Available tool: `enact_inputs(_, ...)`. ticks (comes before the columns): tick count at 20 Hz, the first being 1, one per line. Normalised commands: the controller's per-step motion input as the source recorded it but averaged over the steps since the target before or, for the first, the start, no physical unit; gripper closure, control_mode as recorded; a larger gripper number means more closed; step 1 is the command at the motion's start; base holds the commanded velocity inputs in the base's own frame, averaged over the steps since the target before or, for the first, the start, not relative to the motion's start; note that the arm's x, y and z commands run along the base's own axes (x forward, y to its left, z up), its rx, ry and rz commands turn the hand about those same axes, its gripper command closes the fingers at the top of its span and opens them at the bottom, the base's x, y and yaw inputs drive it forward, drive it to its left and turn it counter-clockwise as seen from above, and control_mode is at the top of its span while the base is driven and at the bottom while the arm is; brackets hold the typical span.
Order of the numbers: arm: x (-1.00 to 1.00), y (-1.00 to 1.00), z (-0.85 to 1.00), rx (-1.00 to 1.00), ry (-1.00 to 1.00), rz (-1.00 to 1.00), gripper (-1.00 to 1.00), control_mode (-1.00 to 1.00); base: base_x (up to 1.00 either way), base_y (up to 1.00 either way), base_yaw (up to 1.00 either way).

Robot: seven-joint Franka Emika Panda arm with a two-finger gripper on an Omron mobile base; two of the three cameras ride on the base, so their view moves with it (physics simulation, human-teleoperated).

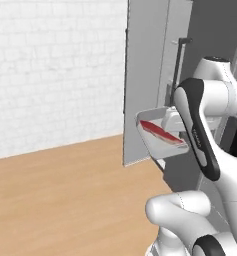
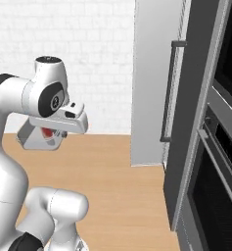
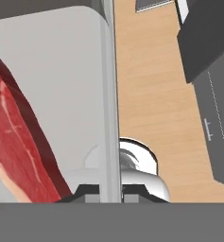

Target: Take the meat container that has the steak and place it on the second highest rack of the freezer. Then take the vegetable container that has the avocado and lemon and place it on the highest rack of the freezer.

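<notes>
The meat container [image 1: 157,142] is a shallow pale tray held tilted in the air, with the red steak [image 1: 162,133] lying along it. My gripper [image 3: 112,193] is shut on the tray's rim [image 3: 109,94], and the steak [image 3: 16,142] lies just to the left of the grip. From the right side the tray [image 2: 36,140] hangs under my hand with a bit of steak [image 2: 48,133] showing. The tall grey freezer [image 1: 146,75] with its dark bar handle [image 2: 168,93] stands just beyond the tray. Its racks are hidden. The vegetable container, avocado and lemon are out of view.
Dark wall ovens [image 2: 220,147] stand to the right of the freezer. A white brick wall [image 1: 55,70] runs behind on the left, with open wooden floor [image 1: 65,195] in front of it. My own arm [image 1: 200,130] crosses close to the tray.
</notes>
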Motion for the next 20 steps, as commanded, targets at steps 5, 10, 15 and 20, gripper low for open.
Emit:
enact_inputs(5,0.0,0.0,0.0,0.0,0.0,0.0,1.0,1.0,0.94,0.03,-0.37)
enact_inputs(10,0.0,0.0,0.0,0.0,0.0,0.0,1.0,1.0,0.74,0.25,-0.56)
enact_inputs(15,0.0,0.0,0.0,0.0,0.0,0.0,1.0,1.0,0.51,0.6,-0.57)
enact_inputs(20,0.0,0.0,0.0,0.0,0.0,0.0,1.0,1.0,0.01,0.86,-0.49)
